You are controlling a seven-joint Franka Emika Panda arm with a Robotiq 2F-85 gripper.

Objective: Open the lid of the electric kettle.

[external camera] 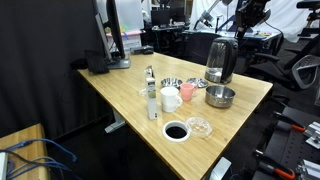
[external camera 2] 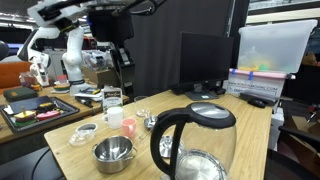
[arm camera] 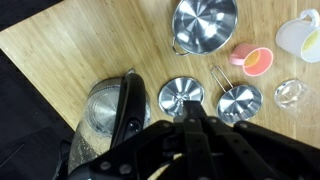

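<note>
While the gripper (arm camera: 190, 122) hangs high, its fingers (arm camera: 182, 130) seemingly drawn together and holding nothing, the kettle (arm camera: 112, 120) stands below and picture-left of the fingertips, well apart. Step in hand, by judgement: approach. Bring the fingers over the lid (external camera 2: 212, 113), descend slowly, and work its edge clear of the handle (arm camera: 130, 100), keeping off the bowl (arm camera: 205, 22) beyond the fingertips. The wrist view gives the sideways offset only. An exterior view shows the lid seated shut and the drop to it.
</note>
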